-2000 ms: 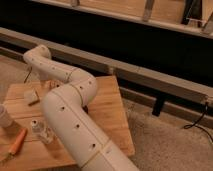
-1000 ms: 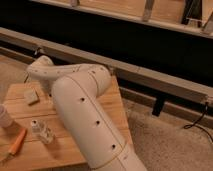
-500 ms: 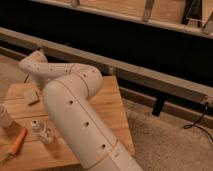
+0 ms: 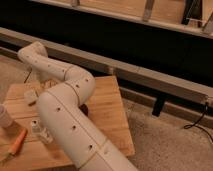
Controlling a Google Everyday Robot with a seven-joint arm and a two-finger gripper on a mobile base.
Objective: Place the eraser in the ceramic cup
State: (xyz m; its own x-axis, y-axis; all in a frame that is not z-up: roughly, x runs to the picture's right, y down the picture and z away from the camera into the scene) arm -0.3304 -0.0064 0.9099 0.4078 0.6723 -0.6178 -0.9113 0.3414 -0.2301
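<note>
At the near edge of the wooden counter, the robot's thick white arm rises from the bottom of the view and covers much of the middle of the board. To its left lies an orange stick-like thing, close to the front edge. Just behind that stands a small clear bottle, upright, beside the arm. The ceramic cup stands at the far left, half cut off by the edge of the view. Farther back and to its right, the pale eraser lies flat on the wood, apart from the cup. The arm bends at its elbow and reaches back left. From its far end the gripper hangs over the counter's rear left part, just above and behind the eraser. Little of the gripper shows, but its fingers stand spread, not pinching the eraser. Beyond the counter are grey floor, a long pale ledge and a dark wall.
</note>
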